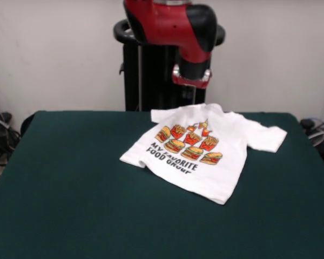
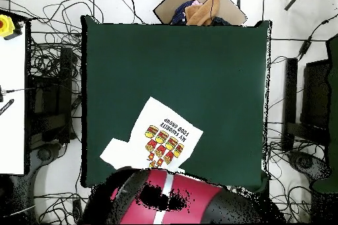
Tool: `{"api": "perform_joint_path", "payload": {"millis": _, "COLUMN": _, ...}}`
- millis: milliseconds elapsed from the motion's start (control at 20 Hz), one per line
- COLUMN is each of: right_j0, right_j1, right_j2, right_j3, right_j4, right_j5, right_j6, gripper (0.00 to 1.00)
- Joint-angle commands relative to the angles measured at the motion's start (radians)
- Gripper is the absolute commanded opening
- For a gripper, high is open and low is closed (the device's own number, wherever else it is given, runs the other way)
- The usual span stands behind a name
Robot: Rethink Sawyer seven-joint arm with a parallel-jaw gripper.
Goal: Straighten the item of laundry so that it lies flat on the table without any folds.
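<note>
Front view shows the white T-shirt (image 1: 202,154) spread print-up on the green tabletop (image 1: 70,189), close to the far edge and nearer the right side, one sleeve stretched toward the right edge. Behind its collar the red and black arm (image 1: 191,32) hangs down; whether its jaws are released or clenched cannot be told.

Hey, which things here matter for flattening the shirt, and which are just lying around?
Part of the job:
T-shirt
green table
end effector, hanging above the shirt's collar end

Just lying about:
cardboard box beyond the table's edge
loose cables on the floor
yellow device on the side bench
</note>
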Motion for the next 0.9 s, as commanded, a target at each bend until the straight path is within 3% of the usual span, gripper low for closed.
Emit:
{"api": "perform_joint_path", "payload": {"millis": 50, "right_j0": -0.014, "right_j1": -0.052, "right_j2": 0.146, "right_j3": -0.092, "right_j4": 0.071, "right_j5": 0.09, "right_j6": 0.097, "gripper": 0.0}}
{"api": "perform_joint_path", "payload": {"millis": 450, "right_j0": 0.067, "right_j1": 0.069, "right_j2": 0.125, "right_j3": -0.219, "right_j4": 0.124, "right_j5": -0.006, "right_j6": 0.16, "gripper": 0.0}}
{"api": "perform_joint_path", "payload": {"millis": 900, "right_j0": 0.181, "right_j1": 0.11, "right_j2": 0.117, "right_j3": -0.236, "right_j4": 0.247, "right_j5": -0.081, "right_j6": 0.245, "gripper": 0.0}}
